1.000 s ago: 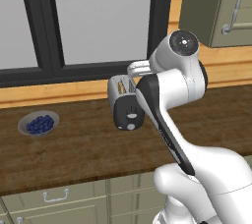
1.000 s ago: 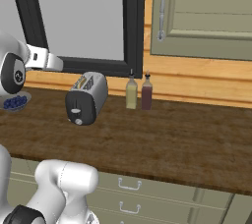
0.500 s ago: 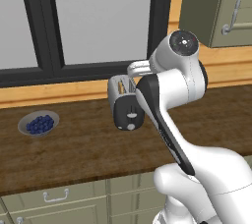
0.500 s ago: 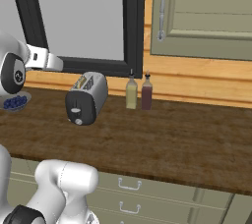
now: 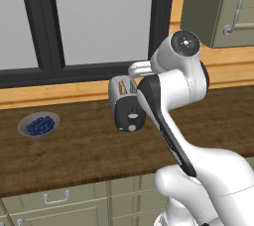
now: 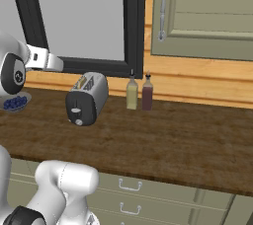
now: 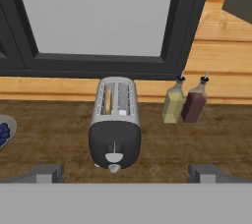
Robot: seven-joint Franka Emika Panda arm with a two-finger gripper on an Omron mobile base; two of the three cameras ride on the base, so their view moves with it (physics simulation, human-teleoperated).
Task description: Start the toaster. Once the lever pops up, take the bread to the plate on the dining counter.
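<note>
Fingers (image 7: 45, 173) stand spread wide at the bottom of the hand view, one tip at each lower corner, holding nothing; the gripper (image 7: 125, 174) is apart from everything on the counter. Each fingertip is clear of the lower edge. Between and just beyond the tips sits the toaster (image 7: 115, 125), black front and white knob facing the hand, standing upright on the wooden counter (image 7: 206, 144). A tan sliver in its left slot may be the bread (image 7: 108, 101); it is too narrow to be sure. In the left base view the arm covers the toaster's right side. Two bottles (image 7: 185, 103) stand to the toaster's right, close to each other. A bowl of blueberries (image 5: 39, 124) lies well to its left.
</note>
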